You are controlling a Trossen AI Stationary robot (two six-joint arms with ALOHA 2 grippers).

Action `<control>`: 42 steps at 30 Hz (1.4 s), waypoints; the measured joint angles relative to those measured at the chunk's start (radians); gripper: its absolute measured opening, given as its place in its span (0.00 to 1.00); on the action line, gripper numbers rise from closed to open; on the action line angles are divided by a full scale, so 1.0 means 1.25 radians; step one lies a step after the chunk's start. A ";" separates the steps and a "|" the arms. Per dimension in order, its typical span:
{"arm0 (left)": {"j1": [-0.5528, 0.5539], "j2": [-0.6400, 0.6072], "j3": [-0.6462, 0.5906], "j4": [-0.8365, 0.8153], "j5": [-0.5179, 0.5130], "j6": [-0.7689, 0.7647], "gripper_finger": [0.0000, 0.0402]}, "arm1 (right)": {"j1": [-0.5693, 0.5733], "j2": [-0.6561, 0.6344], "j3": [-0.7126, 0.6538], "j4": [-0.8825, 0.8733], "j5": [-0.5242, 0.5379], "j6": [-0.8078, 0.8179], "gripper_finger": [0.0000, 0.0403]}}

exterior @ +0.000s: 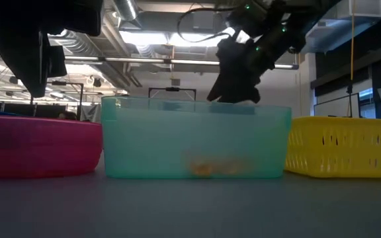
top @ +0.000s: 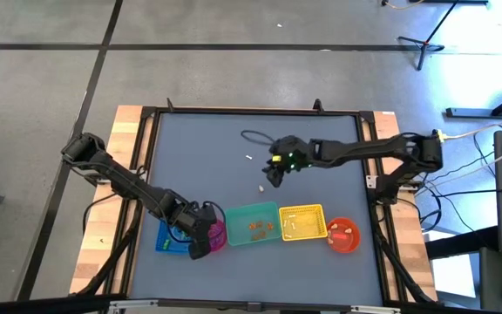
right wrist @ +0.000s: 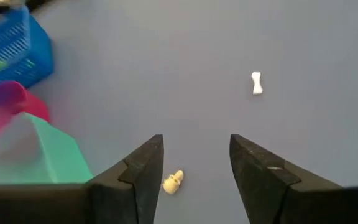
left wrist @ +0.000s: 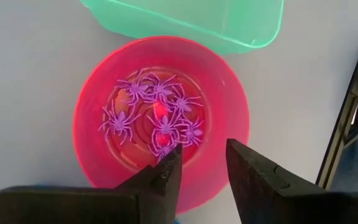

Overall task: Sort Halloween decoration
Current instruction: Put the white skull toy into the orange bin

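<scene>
Several purple spider trinkets (left wrist: 157, 112) lie in the pink bowl (left wrist: 92, 93), and my left gripper (left wrist: 204, 163) hangs open just above its near rim with nothing between the fingers. A cream trinket (right wrist: 173, 182) and a white bone trinket (right wrist: 257, 83) lie loose on the grey table. My right gripper (right wrist: 194, 167) hovers open over the cream one, which lies close to one fingertip; in the high view this gripper (top: 275, 172) is mid-table. Orange trinkets (exterior: 210, 166) rest on the floor of the teal container (exterior: 194, 139).
Along the near edge stand a blue basket (top: 171, 239), the pink bowl (top: 215, 234), the teal container (top: 253, 225), a yellow basket (top: 302, 222) and an orange container (top: 344, 235). A dark cable loop (top: 255, 137) sticks out from my right gripper. A raised black frame (top: 151, 157) borders the table.
</scene>
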 joint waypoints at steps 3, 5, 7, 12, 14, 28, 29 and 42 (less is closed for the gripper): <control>0.000 0.000 0.000 -0.001 0.001 -0.022 0.27 | 0.029 0.037 0.000 0.017 0.071 0.000 0.45; 0.000 0.000 0.000 0.000 0.001 -0.046 0.27 | 0.042 0.059 0.000 0.017 0.122 0.000 0.45; 0.000 0.000 0.000 0.000 0.002 -0.071 0.27 | 0.053 0.081 0.000 0.018 0.150 0.007 0.45; 0.000 0.000 0.000 0.000 0.002 -0.083 0.27 | 0.078 0.141 -0.001 0.047 0.148 0.020 0.45; 0.000 0.000 0.000 0.000 0.002 -0.083 0.27 | 0.088 0.158 -0.001 0.070 0.145 0.020 0.45; 0.000 0.000 0.000 0.001 -0.004 -0.082 0.27 | 0.102 0.206 -0.001 0.103 0.091 0.153 0.45; 0.000 0.000 0.000 0.000 -0.004 -0.082 0.27 | 0.102 0.207 -0.001 0.100 0.082 0.165 0.45; 0.000 0.000 0.000 0.000 -0.004 -0.081 0.27 | 0.101 0.206 -0.001 0.079 0.083 0.253 0.45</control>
